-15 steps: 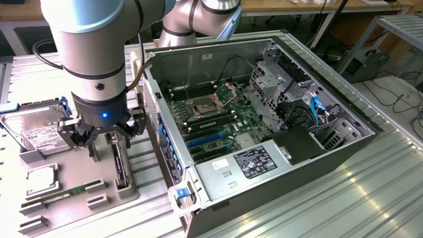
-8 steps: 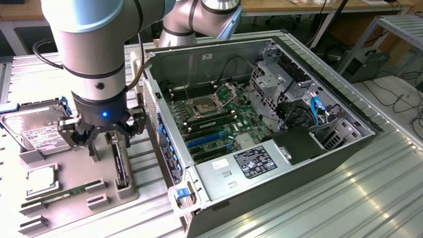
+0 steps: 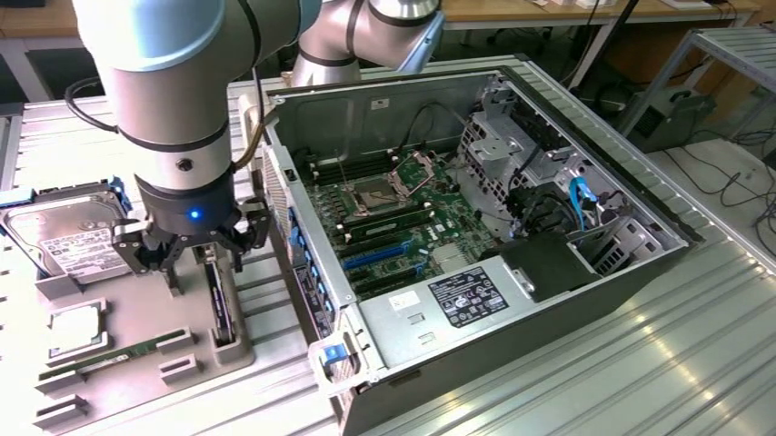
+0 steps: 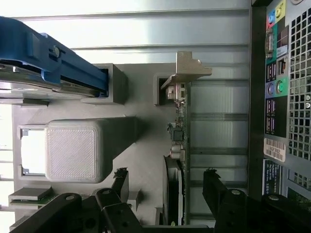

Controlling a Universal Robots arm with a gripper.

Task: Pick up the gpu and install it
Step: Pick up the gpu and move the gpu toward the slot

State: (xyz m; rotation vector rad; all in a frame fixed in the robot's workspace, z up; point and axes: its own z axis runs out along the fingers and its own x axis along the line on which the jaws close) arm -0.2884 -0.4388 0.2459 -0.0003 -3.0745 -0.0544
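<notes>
Jaws are apart. The gripper (image 4: pixel 166 187) hangs with one finger (image 4: pixel 121 180) on each side of the gpu (image 4: pixel 181 141), and neither pad touches it as far as the wrist view shows. The gpu stands on its long edge in a slot of the grey holder tray (image 3: pixel 134 300), with its silvery bracket (image 4: pixel 188 72) at the end away from the gripper.

By my reading the step in hand is the grasp, and the line-up is close but not finished. The card sits nearer one finger than the other, so the gripper wants centring over the gpu before it closes, or the closing pad may push the board sideways in its slot. A dark bulge on one face of the gpu, near the fingers, looks like a cooler. The pads would do better on flat board than on that. The squeeze should be firm but gentle, because a thin card can flex.

Beside the gpu on the tray is a hard drive (image 3: pixel 73 236) in blue rails, and a memory stick (image 3: pixel 109 356) lies farther off. On the gpu's other side stands the open computer case (image 3: pixel 570 300), its motherboard (image 3: pixel 401 227) exposed with blue expansion slots (image 3: pixel 376 254) bare.
</notes>
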